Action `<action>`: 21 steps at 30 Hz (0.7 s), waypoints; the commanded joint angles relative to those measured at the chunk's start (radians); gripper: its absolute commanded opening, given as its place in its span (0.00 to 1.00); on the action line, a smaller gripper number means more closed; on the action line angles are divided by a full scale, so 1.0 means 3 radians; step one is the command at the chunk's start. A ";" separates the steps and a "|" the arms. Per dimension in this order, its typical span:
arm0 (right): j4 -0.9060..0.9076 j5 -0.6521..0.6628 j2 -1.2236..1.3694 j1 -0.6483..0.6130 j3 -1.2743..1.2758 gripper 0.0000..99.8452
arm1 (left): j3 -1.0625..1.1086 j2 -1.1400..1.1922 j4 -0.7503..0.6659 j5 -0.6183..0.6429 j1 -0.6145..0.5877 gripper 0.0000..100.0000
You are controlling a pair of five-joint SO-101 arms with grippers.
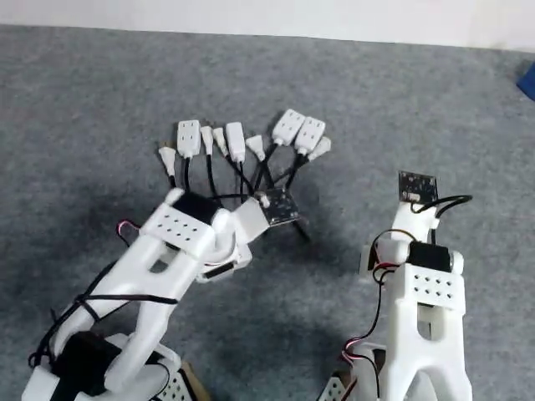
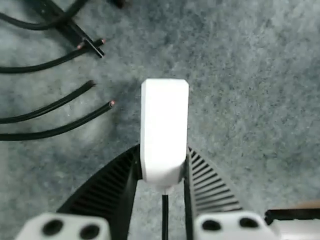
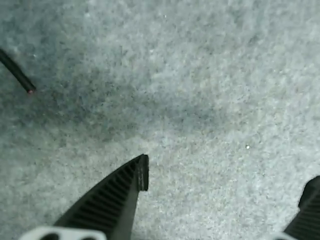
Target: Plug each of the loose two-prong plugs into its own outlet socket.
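Several white plugs and sockets [image 1: 235, 139] on short black cords [image 1: 185, 174] fan out across the grey carpet at the middle back. My left arm [image 1: 180, 230] stretches toward the cords' near ends. My left gripper [image 2: 164, 156] is shut on a white rectangular connector [image 2: 164, 125], whose black cord [image 2: 165, 220] runs back between the fingers. I cannot tell whether it is a plug or a socket. Bare cord ends [image 2: 102, 106] lie beside it. My right gripper [image 3: 226, 182] hangs open over bare carpet to the right of the fan, below its camera board [image 1: 418, 185].
One black cord end [image 3: 19, 79] lies on the carpet ahead of the right gripper. A blue object [image 1: 528, 79] sits at the far right edge. A pale strip [image 1: 267, 17] borders the carpet at the back. Bare carpet [image 1: 351, 276] lies between the arms.
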 commanded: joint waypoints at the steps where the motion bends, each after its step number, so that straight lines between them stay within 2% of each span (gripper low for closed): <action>1: -0.0049 0.0020 0.0008 0.0008 -0.0146 0.45 | 0.0008 -0.0130 0.0097 -0.0066 0.0381 0.02; 6: -0.0054 0.0020 0.0008 0.0008 -0.0151 0.45 | 0.0008 -0.0161 0.0936 -0.0557 0.0985 0.19; 10: -0.0054 0.0026 0.0008 0.0008 -0.0151 0.45 | -0.0003 -0.0161 0.1054 -0.0568 0.1143 0.22; 15: -0.0054 0.0026 0.0008 0.0008 -0.0146 0.45 | -0.0023 -0.0161 0.1013 -0.0568 0.1056 0.22; 21: -0.0054 0.0020 0.0008 0.0008 -0.0146 0.45 | -0.0054 -0.0136 0.0604 -0.0583 0.0575 0.22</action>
